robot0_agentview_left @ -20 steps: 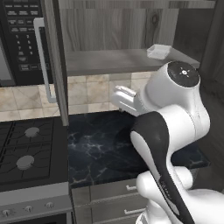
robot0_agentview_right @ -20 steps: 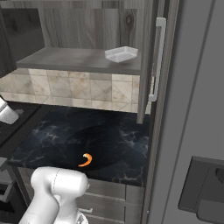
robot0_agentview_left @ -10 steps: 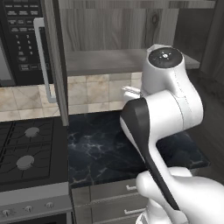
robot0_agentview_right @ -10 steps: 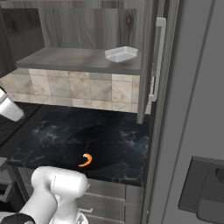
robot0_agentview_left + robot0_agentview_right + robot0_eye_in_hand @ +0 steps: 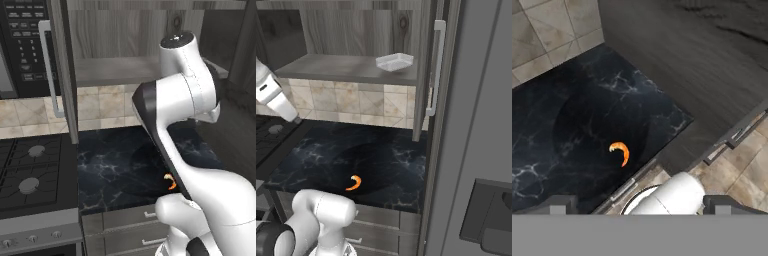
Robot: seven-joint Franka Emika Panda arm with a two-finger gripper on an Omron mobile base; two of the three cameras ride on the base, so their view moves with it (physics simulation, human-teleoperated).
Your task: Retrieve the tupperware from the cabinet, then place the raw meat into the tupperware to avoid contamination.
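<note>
Our gripper (image 5: 640, 207) hangs high over the black marble counter (image 5: 316, 155), its fingers spread wide and holding nothing. We see the raw meat (image 5: 354, 183) on the counter, and the tupperware (image 5: 394, 62) on the open cabinet (image 5: 346, 67) shelf at right.

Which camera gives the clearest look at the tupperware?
The right base view: the tupperware sits in full view on the open cabinet's shelf, near the door handle. In the left base view the arm covers that end of the shelf. The hand view looks down at the counter and the raw meat instead.
</note>
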